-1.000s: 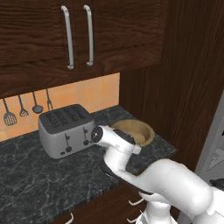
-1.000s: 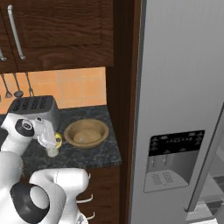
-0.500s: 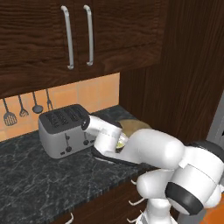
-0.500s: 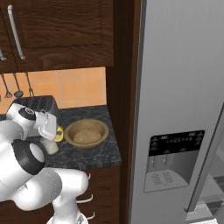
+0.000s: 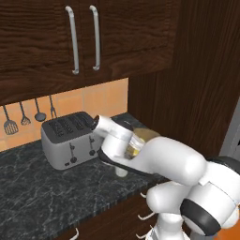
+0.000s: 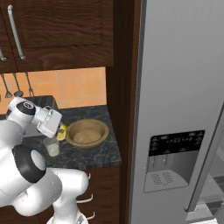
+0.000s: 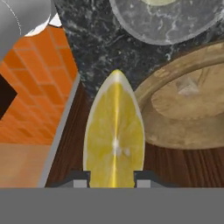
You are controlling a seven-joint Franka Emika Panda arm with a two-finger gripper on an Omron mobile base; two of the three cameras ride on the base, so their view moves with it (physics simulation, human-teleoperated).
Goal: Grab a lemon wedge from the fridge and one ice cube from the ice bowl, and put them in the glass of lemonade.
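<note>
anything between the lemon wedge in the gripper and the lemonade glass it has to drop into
Nothing visible. The bright yellow lemon wedge sits between the gripper fingertips, the short clear glass of lemonade just below it on bare counter.

Toaster (image 5: 68, 140) on counter (image 5: 42, 192), utensils (image 5: 28, 117) above

Countertop (image 5: 42, 197): dark stone with pale veining, polished. Upper cabinets (image 5: 122, 33): dark wood with visible grain, satin finish; cabinet handles (image 5: 73, 40) brushed metal. Backsplash (image 6: 83, 87): orange tile, smooth and matt. Toaster (image 5: 65, 140): grey metal, lightly glossy. Ice bowl (image 6: 87, 132): tan wood, grain showing on its thick rim, matt. Glass of lemonade (image 6: 52, 146): clear glass. Lemon wedge (image 7: 114, 140): moist yellow flesh, pale rind. Fridge (image 6: 179, 87): brushed grey metal, with a glossy black dispenser panel (image 6: 175, 142).
</note>
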